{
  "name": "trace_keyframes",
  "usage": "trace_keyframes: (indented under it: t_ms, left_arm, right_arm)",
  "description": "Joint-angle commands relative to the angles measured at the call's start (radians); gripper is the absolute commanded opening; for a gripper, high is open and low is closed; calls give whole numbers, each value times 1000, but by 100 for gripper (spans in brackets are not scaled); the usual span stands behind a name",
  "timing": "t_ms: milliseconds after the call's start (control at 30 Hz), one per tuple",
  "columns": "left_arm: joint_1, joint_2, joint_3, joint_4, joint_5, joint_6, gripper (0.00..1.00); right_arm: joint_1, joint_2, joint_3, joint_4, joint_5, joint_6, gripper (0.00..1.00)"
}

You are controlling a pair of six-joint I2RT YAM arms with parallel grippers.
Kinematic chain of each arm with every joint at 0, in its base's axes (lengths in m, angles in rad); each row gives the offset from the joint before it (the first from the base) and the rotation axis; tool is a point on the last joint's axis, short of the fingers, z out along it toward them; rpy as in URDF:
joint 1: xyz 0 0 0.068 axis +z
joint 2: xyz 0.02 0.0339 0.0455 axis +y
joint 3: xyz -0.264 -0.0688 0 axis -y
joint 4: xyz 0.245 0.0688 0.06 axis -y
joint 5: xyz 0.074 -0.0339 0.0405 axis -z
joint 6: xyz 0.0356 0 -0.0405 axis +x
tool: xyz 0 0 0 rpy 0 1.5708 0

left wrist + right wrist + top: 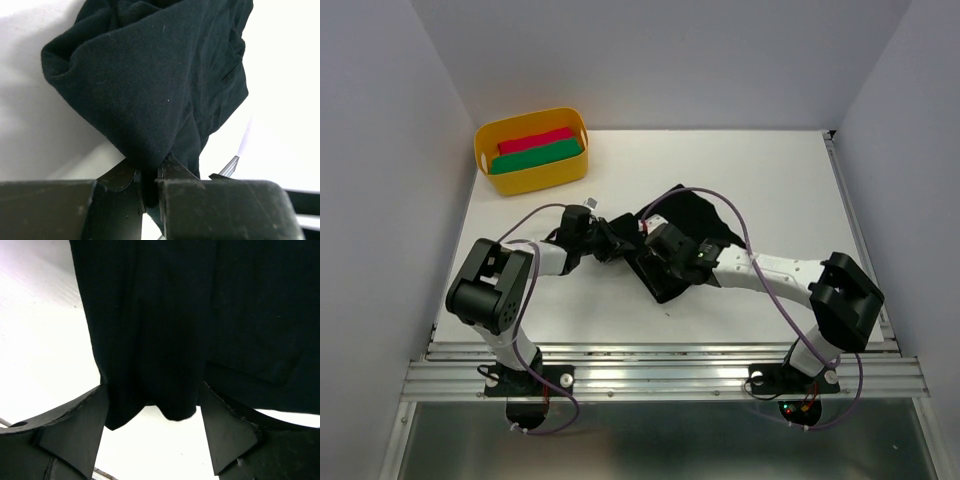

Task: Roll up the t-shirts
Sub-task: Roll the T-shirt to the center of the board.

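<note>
A black t-shirt [695,215] lies crumpled on the white table [780,180] between the two arms. In the left wrist view a thick fold of the t-shirt [150,75] runs down into my left gripper [150,175], whose jaws are shut on the cloth. From above, the left gripper [617,240] sits at the shirt's left edge. My right gripper [152,405] stands open, its fingers [75,425] wide on either side of a hanging edge of the t-shirt [160,315] without pinching it. From above, the right gripper [660,258] is over the shirt's near part.
A yellow tub [540,180] stands at the back left with a red roll [535,140] and a green roll [535,157] inside. Grey walls close in the table on the left, back and right. A metal rail [660,365] runs along the near edge.
</note>
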Motion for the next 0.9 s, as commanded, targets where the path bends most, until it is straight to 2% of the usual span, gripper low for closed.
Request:
trace_keyframes:
  t_ms: [0,233,567,867]
  left_arm:
    - [1,-88,59,-157,-39,35,0]
    - [3,-112,96,-256,-65,32,0]
    - [1,-111,102,-293,-87,20,0]
    - [1,-126,129,-345,-110,18,0]
  right_arm:
    - [68,-42,57,-30,138,-46,78]
    - [163,17,75,-7,278,-63,81]
    - [214,69,115,20,280,-63,82]
    - [241,196,120,63,379,-65,82]
